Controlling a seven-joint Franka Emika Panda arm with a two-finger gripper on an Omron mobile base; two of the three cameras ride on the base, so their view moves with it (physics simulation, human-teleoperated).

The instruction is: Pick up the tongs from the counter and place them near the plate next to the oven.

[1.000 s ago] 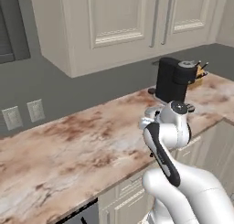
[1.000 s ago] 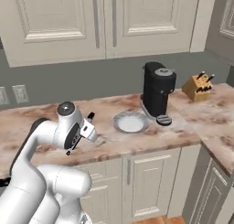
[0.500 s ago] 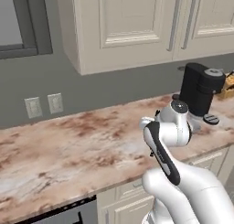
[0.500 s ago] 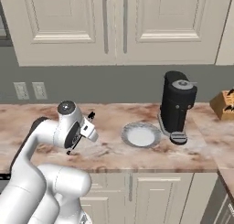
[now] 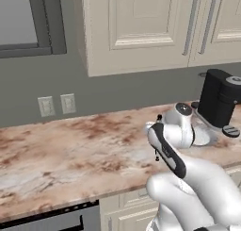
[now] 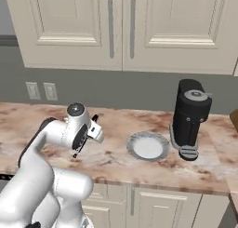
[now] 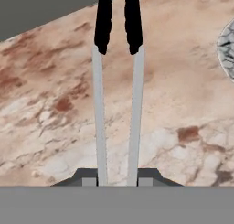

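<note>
Gripper (image 7: 118,181) clamped on tongs (image 7: 117,104), held above counter (image 7: 183,109)

In the hand view, the round grey-rimmed white plate (image 7: 227,45) is cut off by the right edge, and the slim silvery tongs with dark ends (image 7: 117,97) run off the top. In the left base view, the arm hides part of that plate (image 5: 203,136).

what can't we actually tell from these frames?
- Plate: left base view, mostly behind the arm's wrist; cut by the right edge in hand view.
- Tongs: far tips run off the hand view's top edge.
- Gripper: jaws mostly under the bottom band, contact unclear.
- Wall oven: outside these frames.
</note>
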